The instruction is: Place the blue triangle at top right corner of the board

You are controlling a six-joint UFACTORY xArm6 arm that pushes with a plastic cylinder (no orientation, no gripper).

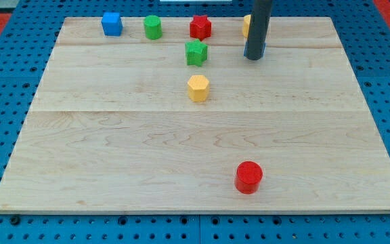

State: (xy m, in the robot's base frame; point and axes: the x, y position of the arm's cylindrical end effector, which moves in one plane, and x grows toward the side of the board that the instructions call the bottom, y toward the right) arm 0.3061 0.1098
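My tip (253, 58) rests on the board near the view's top, right of centre. A small sliver of blue (263, 47) shows at the rod's right edge, just above the tip. It seems to be the blue triangle, almost wholly hidden behind the rod, and its shape cannot be made out. A yellow block (246, 26) peeks out from behind the rod's left side, near the board's top edge. The board's top right corner (327, 22) lies well to the right of the tip.
Along the top edge stand a blue cube (112, 24), a green cylinder (153, 27) and a red star (200, 27). A green star (196, 52) and a yellow hexagon (198, 88) sit left of the tip. A red cylinder (248, 177) sits near the bottom.
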